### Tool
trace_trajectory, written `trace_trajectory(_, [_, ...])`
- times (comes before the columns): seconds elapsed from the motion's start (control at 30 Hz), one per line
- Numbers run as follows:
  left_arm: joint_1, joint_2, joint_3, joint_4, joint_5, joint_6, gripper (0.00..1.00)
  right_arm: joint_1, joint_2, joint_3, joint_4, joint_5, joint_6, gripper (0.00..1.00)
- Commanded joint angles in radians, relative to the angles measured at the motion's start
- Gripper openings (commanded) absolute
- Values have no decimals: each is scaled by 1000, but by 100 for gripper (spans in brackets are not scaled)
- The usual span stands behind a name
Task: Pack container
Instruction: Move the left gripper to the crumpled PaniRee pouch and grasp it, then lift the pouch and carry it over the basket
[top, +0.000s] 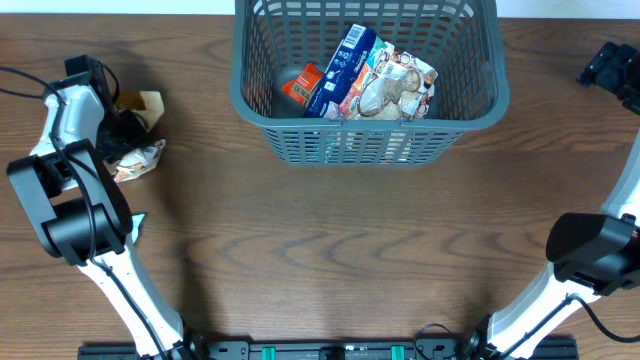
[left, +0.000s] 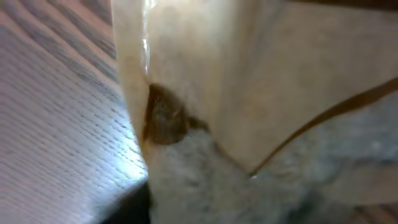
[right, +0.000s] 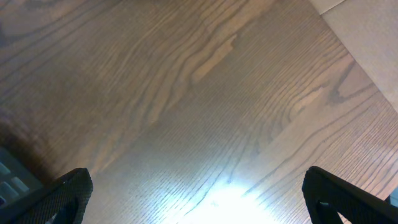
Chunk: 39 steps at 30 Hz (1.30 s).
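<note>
The dark grey-blue container (top: 370, 122) stands at the back centre. It holds a blue packet (top: 345, 62), an orange packet (top: 302, 86) and a pale printed packet (top: 397, 85). My left gripper (top: 124, 126) is low over the table at the far left, closing on a tan and pale printed packet (top: 141, 160). The left wrist view is filled by a blurred tan packet (left: 249, 93) right against the camera, and the fingers are hidden. My right gripper (top: 610, 66) is at the far right back; its fingers (right: 205, 199) are wide apart over bare wood with nothing between them.
The wooden table's right edge (right: 348, 50) shows in the right wrist view, with a pale floor beyond it. Both arm bases stand at the front corners of the table.
</note>
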<state>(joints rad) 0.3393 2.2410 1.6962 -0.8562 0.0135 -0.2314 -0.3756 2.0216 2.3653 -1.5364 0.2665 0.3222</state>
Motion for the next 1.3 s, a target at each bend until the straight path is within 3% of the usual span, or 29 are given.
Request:
trace_trajectory(0.0, [5, 28, -38, -7, -21, 5, 6, -3, -5, -4, -1, 14, 10, 99])
trace_trajectory(0.37, [-6, -31, 18, -44, -20, 3, 6, -3, -5, -4, -1, 14, 10, 99])
trace_trajectory(0.63, [-80, -399, 24, 8, -20, 2, 6, -3, -5, -4, -1, 14, 10, 99])
trace_trajectory(0.97, [-348, -847, 25, 149, -21, 2, 6, -3, -5, -4, -1, 14, 10, 99])
trace_trajectory(1.27, [-607, -853, 25, 221, -21, -6, 6, -3, -5, -4, -1, 14, 10, 99])
